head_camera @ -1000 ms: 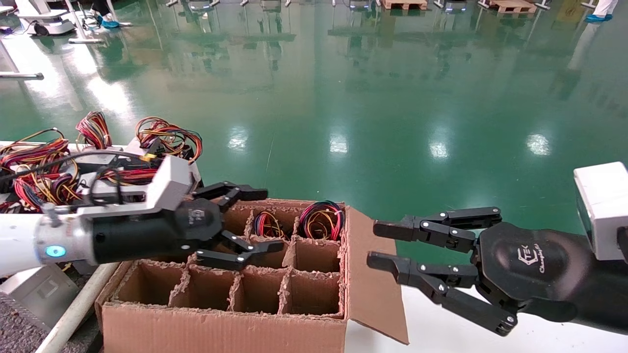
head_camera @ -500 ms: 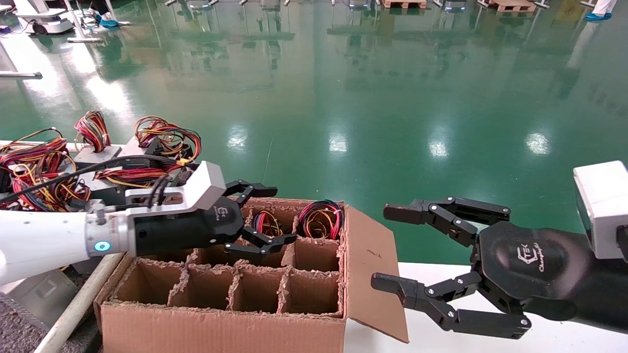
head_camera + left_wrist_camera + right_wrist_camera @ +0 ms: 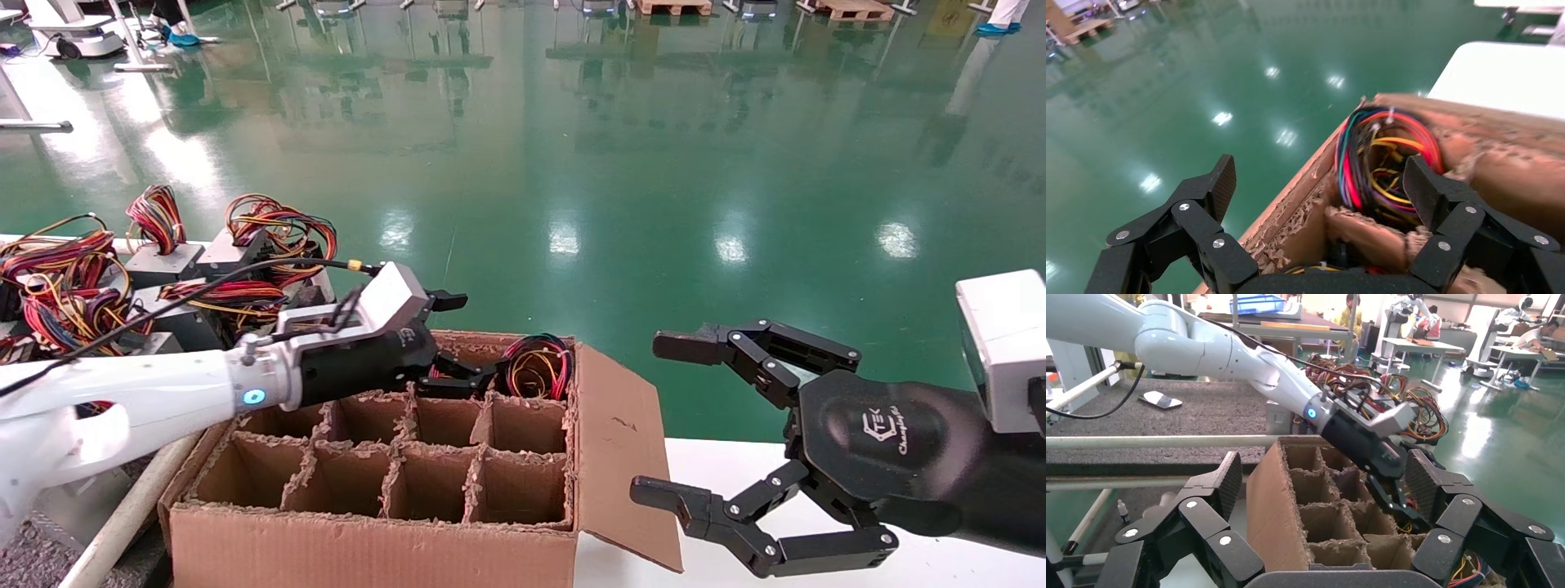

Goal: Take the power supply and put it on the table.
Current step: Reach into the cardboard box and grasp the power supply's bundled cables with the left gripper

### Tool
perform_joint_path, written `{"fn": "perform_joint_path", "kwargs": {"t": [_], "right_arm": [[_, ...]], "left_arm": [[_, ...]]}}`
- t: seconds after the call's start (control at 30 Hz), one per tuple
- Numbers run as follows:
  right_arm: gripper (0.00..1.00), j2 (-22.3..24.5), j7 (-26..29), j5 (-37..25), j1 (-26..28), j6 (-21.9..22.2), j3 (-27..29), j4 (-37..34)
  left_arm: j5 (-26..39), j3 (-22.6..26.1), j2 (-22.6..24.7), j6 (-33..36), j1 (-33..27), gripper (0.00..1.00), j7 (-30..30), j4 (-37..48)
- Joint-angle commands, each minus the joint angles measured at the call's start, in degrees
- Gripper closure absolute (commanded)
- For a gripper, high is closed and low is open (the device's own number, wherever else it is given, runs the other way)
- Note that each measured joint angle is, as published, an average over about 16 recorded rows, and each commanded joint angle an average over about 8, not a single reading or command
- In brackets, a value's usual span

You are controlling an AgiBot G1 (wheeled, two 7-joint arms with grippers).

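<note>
A power supply sits in the back right cell of the cardboard box (image 3: 368, 547); only its looped red, yellow and black wire bundle (image 3: 535, 367) (image 3: 1376, 165) shows above the dividers. My left gripper (image 3: 470, 343) (image 3: 1321, 184) is open over the box's back row, right beside that bundle. One finger hangs outside the back wall and the other stands by the wires, with nothing held. My right gripper (image 3: 658, 418) (image 3: 1324, 478) hovers wide open to the right of the box, above the white table (image 3: 735, 465), and it is empty.
Several more power supplies with tangled wire bundles (image 3: 278, 229) crowd the grey surface at the left. The box's open flap (image 3: 621, 441) leans out over the white table. A white rail (image 3: 122, 523) runs along the box's left side. Green floor lies beyond.
My left gripper has moved right and forward across the box's back row to the wire bundle. The right gripper's fingers have spread much wider.
</note>
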Motion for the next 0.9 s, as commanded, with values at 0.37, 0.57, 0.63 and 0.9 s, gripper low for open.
{"fn": "perform_joint_path", "kwargs": {"t": [0.37, 0.57, 0.63, 0.9], "right_arm": [[0.0, 0.0, 0.0, 0.0, 0.0, 0.0, 0.0, 0.0], [0.0, 0.0, 0.0, 0.0, 0.0, 0.0, 0.0, 0.0], [0.0, 0.0, 0.0, 0.0, 0.0, 0.0, 0.0, 0.0], [0.0, 0.0, 0.0, 0.0, 0.0, 0.0, 0.0, 0.0]], "left_arm": [[0.32, 0.16, 3.94, -4.63, -0.66, 0.0, 2.67, 1.52], [0.94, 0.68, 4.92, -5.44, -0.54, 0.43, 3.3, 1.21], [1.21, 0.93, 5.13, -5.81, -0.49, 0.68, 3.46, 0.86], [2.07, 2.06, 5.57, -7.05, -0.07, 1.0, 3.5, -0.94]]}}
